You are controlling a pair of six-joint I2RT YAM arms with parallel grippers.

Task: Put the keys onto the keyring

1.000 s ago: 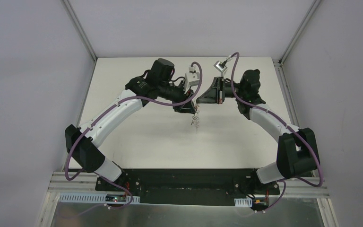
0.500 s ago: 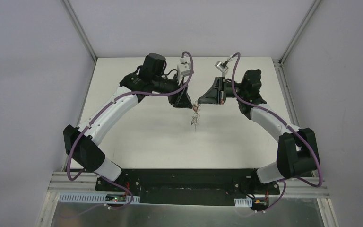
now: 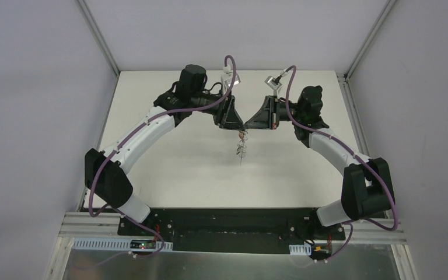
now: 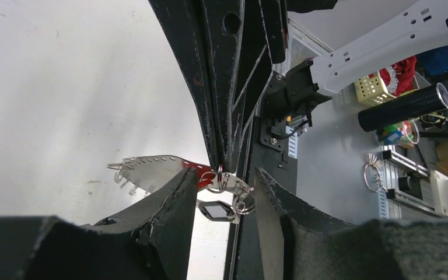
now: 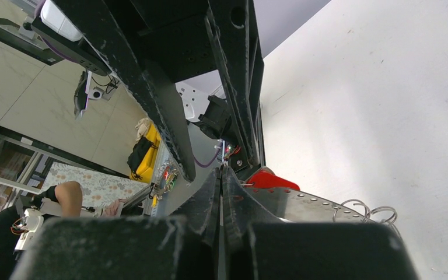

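Pinching the keyring (image 5: 309, 204) with the right gripper (image 5: 221, 175), closed tight on the grey band near one end, above the middle of the desk (image 3: 169, 157). Meets the left gripper (image 4: 223, 175) tip to tip there, as seen from the top camera. Stands open on the left side, with one finger (image 4: 172, 221) on each side of the closed right tip; impossible to tell whether touching the band or not. Carries the red-headed key (image 4: 203, 175) just beside the pinch point, against the band. Shows the key with the dark oblong tag (image 4: 214, 210) a little lower in the left wrist view, between the open left fingers, next to small silver rings. Hangs below the two gripper tips in the top view, long and thin, pointing down. Bears several silver wire loops (image 5: 364, 211) along one edge of the band, away from the grip.
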